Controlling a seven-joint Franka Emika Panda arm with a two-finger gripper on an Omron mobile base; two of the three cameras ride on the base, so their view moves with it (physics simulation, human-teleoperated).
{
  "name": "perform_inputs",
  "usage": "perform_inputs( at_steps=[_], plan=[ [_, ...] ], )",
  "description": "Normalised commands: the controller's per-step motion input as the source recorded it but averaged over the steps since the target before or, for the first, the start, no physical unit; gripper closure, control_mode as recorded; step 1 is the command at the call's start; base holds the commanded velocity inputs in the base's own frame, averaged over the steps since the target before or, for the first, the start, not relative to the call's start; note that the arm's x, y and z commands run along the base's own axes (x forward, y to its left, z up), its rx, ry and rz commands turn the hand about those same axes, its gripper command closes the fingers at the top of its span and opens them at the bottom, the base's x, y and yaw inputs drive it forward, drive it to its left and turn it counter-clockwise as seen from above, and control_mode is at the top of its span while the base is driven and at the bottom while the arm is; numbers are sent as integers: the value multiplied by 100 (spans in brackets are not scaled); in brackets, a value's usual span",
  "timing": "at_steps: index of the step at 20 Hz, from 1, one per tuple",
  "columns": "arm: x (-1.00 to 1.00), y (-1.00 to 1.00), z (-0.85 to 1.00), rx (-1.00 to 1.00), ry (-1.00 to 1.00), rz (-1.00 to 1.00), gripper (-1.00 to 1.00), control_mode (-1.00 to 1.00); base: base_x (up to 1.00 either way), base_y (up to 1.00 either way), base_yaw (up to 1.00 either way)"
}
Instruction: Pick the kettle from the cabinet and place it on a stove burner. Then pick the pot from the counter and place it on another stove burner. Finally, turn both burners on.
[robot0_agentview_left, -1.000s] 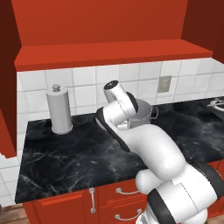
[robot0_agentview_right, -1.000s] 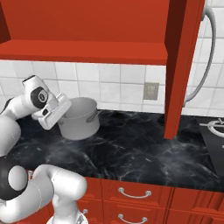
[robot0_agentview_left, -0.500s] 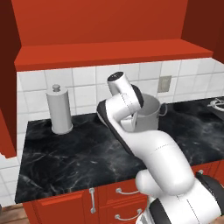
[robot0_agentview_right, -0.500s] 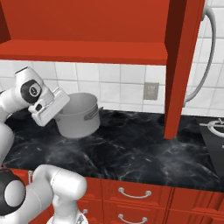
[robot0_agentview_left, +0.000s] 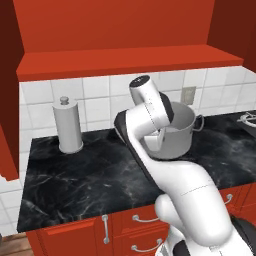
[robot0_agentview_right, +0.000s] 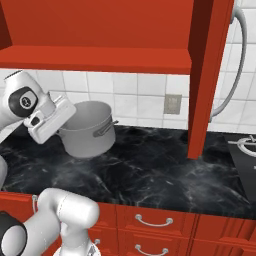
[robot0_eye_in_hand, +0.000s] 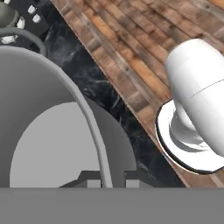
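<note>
pot lifted off the counter, carried right, arm raised

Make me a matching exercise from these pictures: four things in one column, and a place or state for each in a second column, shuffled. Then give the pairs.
Things:
1. pot
2. pale knob-topped cylinder
3. wall socket
4. gripper

Places or states:
A. set in the white tiles under the red cabinet
B. standing upright at the left end of the counter
C. shut on a thin metal rim
D. lifted off the worktop, its rim clamped

Pairs: 1-D, 2-B, 3-A, 4-C
</note>
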Motion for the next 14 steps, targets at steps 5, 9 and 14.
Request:
perform_inputs(
  at_steps=[5,9,14],
  plan=[
    [-46,-6,30,0,-6,-9,100,-100,0,0,0],
    [-49,-3,30,0,-4,-8,100,-100,0,0,0],
    [-51,0,25,0,-2,-7,100,-100,0,0,0]
  ],
)
